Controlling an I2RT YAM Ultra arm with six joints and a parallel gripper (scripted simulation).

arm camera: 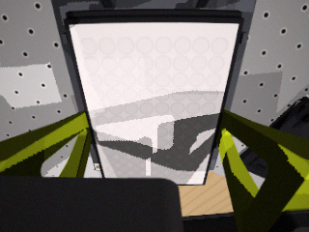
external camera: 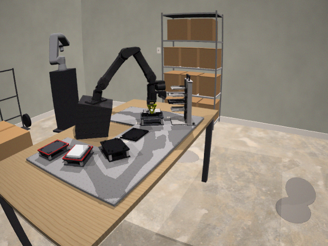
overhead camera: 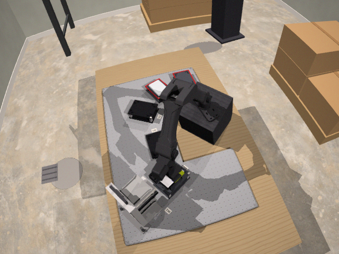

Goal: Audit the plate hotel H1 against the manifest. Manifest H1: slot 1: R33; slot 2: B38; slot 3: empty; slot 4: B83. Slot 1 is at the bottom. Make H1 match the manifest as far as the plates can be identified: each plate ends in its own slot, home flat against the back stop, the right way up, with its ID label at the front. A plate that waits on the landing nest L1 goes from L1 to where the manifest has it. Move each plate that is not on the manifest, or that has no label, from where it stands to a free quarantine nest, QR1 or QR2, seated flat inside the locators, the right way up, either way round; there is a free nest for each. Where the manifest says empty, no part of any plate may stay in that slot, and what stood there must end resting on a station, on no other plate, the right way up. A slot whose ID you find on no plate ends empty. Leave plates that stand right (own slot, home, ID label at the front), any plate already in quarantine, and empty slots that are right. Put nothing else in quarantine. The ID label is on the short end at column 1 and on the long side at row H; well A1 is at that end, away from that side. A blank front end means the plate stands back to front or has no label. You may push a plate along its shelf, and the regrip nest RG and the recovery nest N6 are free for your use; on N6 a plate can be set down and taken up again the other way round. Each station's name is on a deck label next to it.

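My gripper point(arm camera: 154, 116) is shut on a white well plate point(arm camera: 154, 97), with one yellow-green finger on each long side. In the exterior view the gripper point(external camera: 151, 108) holds the plate point(external camera: 151, 110) at or just above the top of a raised black nest point(external camera: 151, 118). In the top view the plate point(overhead camera: 167, 181) shows white under the wrist, over that nest point(overhead camera: 175, 183). The plate hotel H1 point(external camera: 185, 100) stands right beside it, and its shelves point(external camera: 175, 100) hold plates. The hotel also shows in the top view point(overhead camera: 136, 197). I can read no ID labels.
Two red-edged quarantine nests stand at the far end of the mat: one point(external camera: 77, 152) carries a white plate, the other point(external camera: 53, 148) shows only a dark top. Between them and the gripper lie another raised black nest point(external camera: 114, 148) and a flat black pad point(external camera: 134, 133). The arm's black base block point(external camera: 92, 119) stands beside them.
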